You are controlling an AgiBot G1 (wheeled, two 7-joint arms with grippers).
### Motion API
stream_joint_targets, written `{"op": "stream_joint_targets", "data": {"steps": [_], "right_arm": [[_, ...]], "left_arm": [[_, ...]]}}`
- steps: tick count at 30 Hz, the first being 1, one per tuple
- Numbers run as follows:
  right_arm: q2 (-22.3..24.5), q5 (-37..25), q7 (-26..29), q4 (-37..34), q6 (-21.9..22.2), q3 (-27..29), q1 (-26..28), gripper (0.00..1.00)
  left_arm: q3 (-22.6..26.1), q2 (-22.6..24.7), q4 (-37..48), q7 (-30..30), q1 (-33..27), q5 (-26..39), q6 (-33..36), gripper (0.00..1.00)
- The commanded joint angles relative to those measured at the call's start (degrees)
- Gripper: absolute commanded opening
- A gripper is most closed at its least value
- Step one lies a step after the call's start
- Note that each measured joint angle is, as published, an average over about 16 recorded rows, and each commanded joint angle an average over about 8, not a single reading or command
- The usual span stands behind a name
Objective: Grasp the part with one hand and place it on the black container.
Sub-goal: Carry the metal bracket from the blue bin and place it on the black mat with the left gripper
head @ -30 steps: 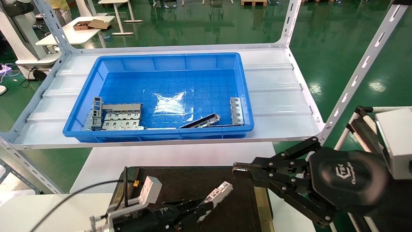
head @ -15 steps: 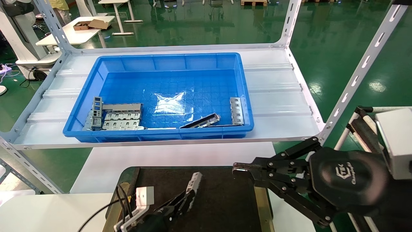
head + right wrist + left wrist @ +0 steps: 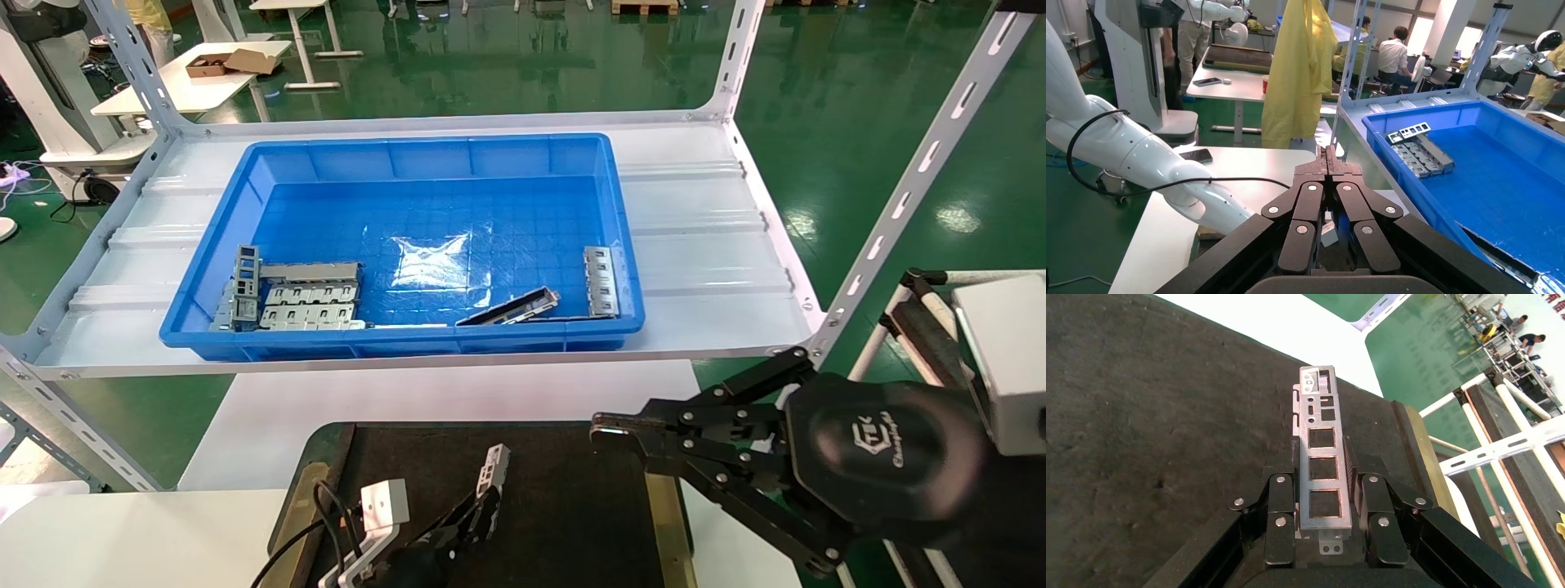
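Note:
My left gripper (image 3: pixel 480 505) is shut on the part (image 3: pixel 493 467), a slim silver-grey bar with square windows. It holds the part low over the black container (image 3: pixel 572 506). In the left wrist view the part (image 3: pixel 1322 459) sticks forward out of the gripper (image 3: pixel 1324 487). The black fingers (image 3: pixel 1281 499) press its two long edges above the matte black surface (image 3: pixel 1138 416). I cannot tell whether the part touches the container. My right gripper (image 3: pixel 609 428) is shut and empty above the container's right rail (image 3: pixel 666 523). It also shows in the right wrist view (image 3: pixel 1327 156).
A blue bin (image 3: pixel 425 149) stands on the white shelf (image 3: pixel 711 269) behind the container. In it lie grey slotted plates (image 3: pixel 309 298), a dark channel piece (image 3: pixel 511 306) and another windowed bar (image 3: pixel 601 282). A slanted shelf post (image 3: pixel 915 171) stands at the right.
My left gripper has swung from pointing right to pointing away from me and has moved left with the part. In the last half second it sank slightly. The right arm has not moved.

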Motion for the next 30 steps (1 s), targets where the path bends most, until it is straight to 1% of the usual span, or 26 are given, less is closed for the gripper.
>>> {"op": "stream_joint_targets", "data": {"steps": [1,10,19,20,21,22,23,27,28,29,30], "right_arm": [[0.0,0.0,0.0,0.0,0.0,0.0,0.0,0.0],[0.0,0.0,0.0,0.0,0.0,0.0,0.0,0.0],[0.0,0.0,0.0,0.0,0.0,0.0,0.0,0.0],[0.0,0.0,0.0,0.0,0.0,0.0,0.0,0.02],[0.0,0.0,0.0,0.0,0.0,0.0,0.0,0.09],[0.0,0.0,0.0,0.0,0.0,0.0,0.0,0.2],[0.0,0.0,0.0,0.0,0.0,0.0,0.0,0.33],[0.0,0.0,0.0,0.0,0.0,0.0,0.0,0.83],[0.0,0.0,0.0,0.0,0.0,0.0,0.0,0.93],[0.0,0.0,0.0,0.0,0.0,0.0,0.0,0.99],[0.0,0.0,0.0,0.0,0.0,0.0,0.0,1.0]], "left_arm": [[1.2,0.3,0.1,-1.0,-0.3,0.2,-1.3,0.0],[5.1,3.2,4.1,-2.4,-2.9,0.0,-6.7,0.0],[7.8,4.2,6.8,-2.9,-4.5,-1.4,-9.4,0.0],[8.0,4.2,7.0,-3.0,-4.6,-1.6,-9.5,0.0],[8.3,4.2,7.1,-3.0,-4.7,-1.8,-9.7,0.0],[8.5,4.2,7.3,-3.1,-4.8,-2.0,-9.9,0.05],[8.8,4.2,7.4,-3.2,-4.9,-2.2,-10.1,0.15],[9.7,4.3,7.8,-3.5,-5.2,-3.1,-10.7,0.65],[9.9,4.3,7.8,-3.6,-5.3,-3.4,-10.9,0.78],[10.2,4.3,7.8,-3.7,-5.4,-3.6,-11.1,0.9],[10.4,4.3,7.9,-3.8,-5.4,-3.9,-11.2,0.97]]}}
